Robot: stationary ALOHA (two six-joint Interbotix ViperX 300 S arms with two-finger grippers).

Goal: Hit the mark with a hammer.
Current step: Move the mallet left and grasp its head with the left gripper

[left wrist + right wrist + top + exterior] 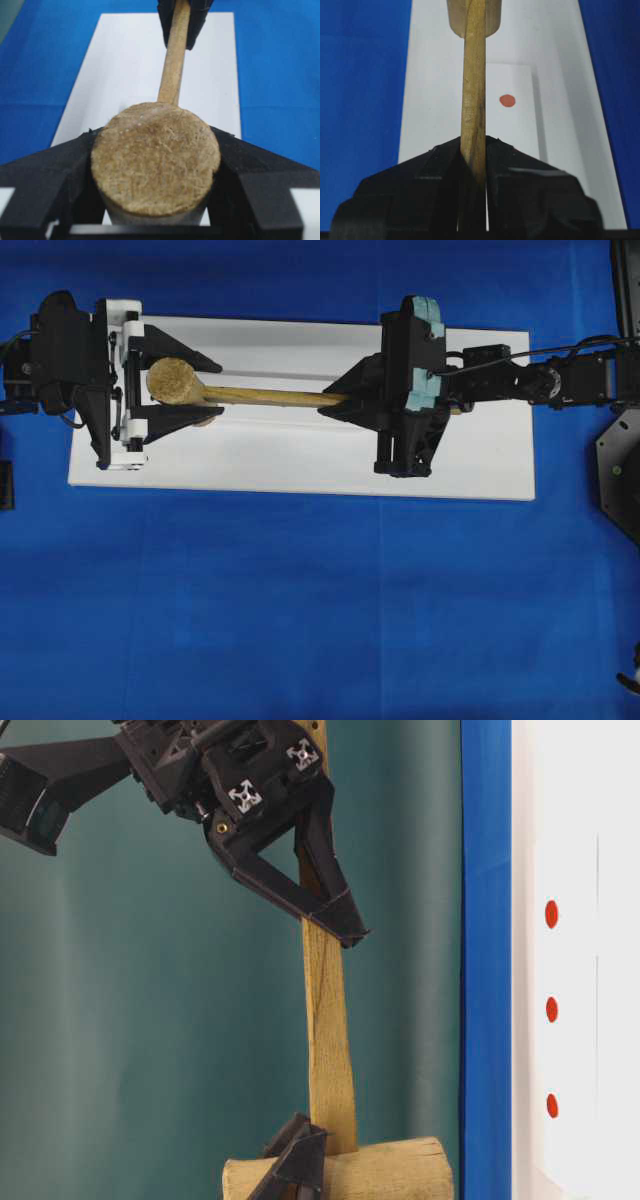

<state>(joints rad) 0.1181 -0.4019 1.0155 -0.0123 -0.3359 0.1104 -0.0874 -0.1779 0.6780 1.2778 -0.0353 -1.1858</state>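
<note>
Both my hands are on the hammer (pixel 240 393), held level above the white block (pixel 300 455).

My right hand (pixel 335 405) is clamped tight on the squared, straight-grained wooden handle. My left hand (pixel 205 390) sits half-closed around the thick cylindrical head, black fingers (pixel 47 170) against either side of it; from its wrist camera I see the head's rough, fibrous round end face filling the gap between them. The right wrist view shows what the overhead hides: one red dot (pixel 507 100) on the smooth white block, below and just right of the handle ahead of that hand. Only the table-level view shows all three dots in a row; the mark (pixel 551 1105) is the end one, near the hammer head. The table (pixel 300 620) is covered in blue cloth, with a plain teal backdrop (pixel 120 1020) behind.
</note>
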